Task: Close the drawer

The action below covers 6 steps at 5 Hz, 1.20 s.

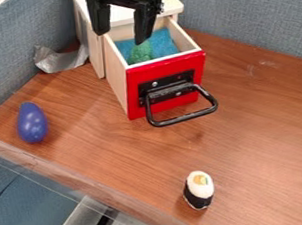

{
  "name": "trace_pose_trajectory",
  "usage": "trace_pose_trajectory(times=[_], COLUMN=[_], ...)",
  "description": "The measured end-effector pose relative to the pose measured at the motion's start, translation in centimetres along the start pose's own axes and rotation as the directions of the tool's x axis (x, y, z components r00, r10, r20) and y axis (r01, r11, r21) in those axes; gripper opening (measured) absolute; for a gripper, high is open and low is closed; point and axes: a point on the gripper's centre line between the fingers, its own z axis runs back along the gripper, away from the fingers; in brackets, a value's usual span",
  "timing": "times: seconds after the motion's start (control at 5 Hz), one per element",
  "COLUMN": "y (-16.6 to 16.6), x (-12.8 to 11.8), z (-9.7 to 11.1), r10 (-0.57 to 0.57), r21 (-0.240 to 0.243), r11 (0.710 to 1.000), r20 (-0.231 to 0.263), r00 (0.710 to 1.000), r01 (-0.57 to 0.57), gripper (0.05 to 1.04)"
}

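Camera view — gripper (121, 38) pointing down above the open drawer (169, 65) — jaws spread apart.

The robot's black body has a straight crossbar (122, 0) and two blocky fingers (146, 24).
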Motion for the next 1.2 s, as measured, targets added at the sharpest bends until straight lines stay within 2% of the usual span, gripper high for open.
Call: trace_pose_trajectory(times=[0.2, 0.4, 0.8, 1.0, 1.2], y=[0.0, -0.6, -3.8, -6.2, -9.1], x=[0.0, -0.3, -1.1, -1.1, -1.5], z=[-1.1, -1.5, -1.6, -1.7, -2.2], r10=[0.002, -0.024, -0.131, -0.241, -0.341], r21=[-0.004, 0.005, 0.013, 0.030, 0.055], r11=[1.000, 1.000, 0.991, 0.970, 0.937], r20=[-0.035, -0.047, -0.042, -0.039, -0.058], r00=[0.999, 0.999, 0.991, 0.970, 0.938], r01=[-0.002, 0.024, 0.131, 0.242, 0.344], gripper=[1.000, 1.000, 1.000, 1.000, 1.000])
